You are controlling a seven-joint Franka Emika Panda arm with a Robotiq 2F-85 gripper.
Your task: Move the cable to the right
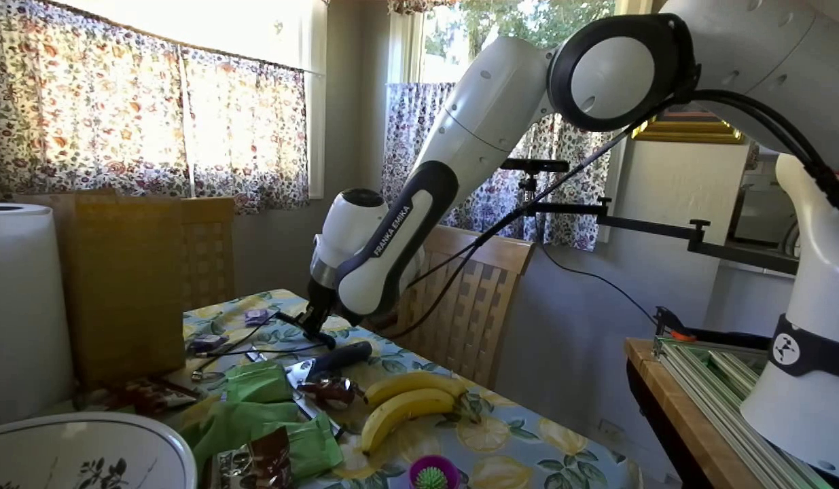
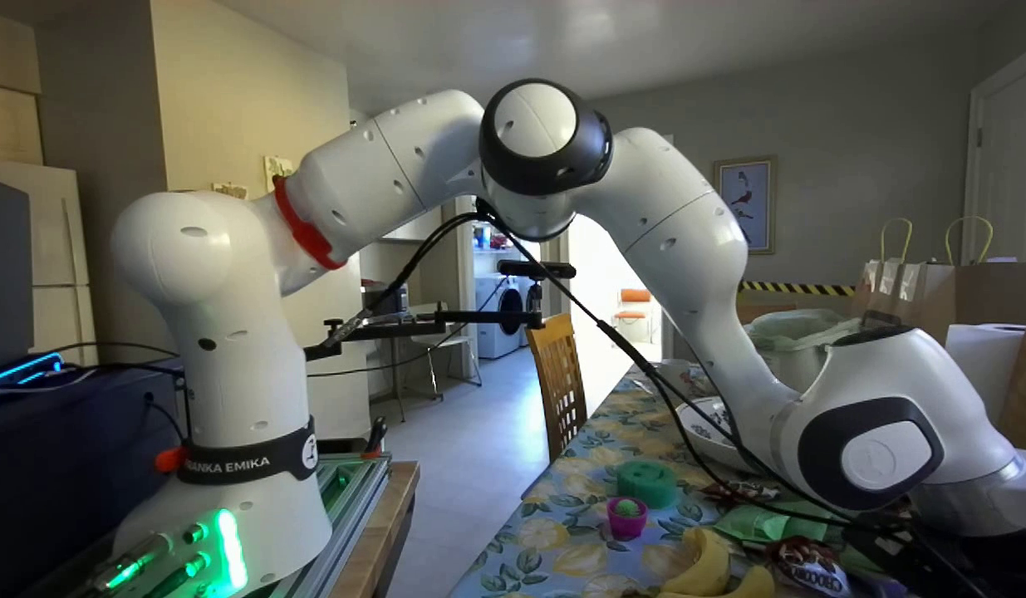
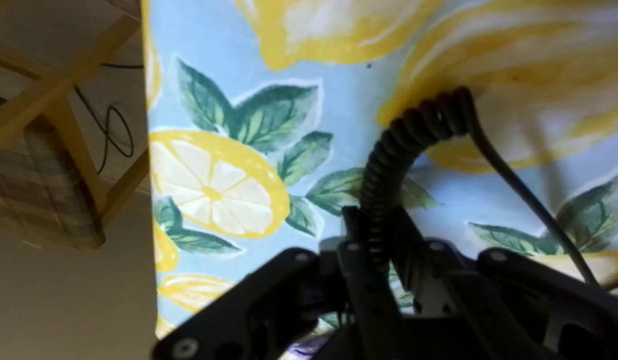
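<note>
Black coiled cable (image 3: 396, 144) — pinched between fingers (image 3: 407, 244), curving beyond.

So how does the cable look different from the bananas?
The cable is black, the bananas yellow. The cable has ridged coils; the bananas look smooth. The claw grips the cable, while the bananas lie on the tablecloth. Both show a curve.

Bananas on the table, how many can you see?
2: one banana nearer the pink cup, the other banana alongside, farther from it. More may be hidden.
</note>
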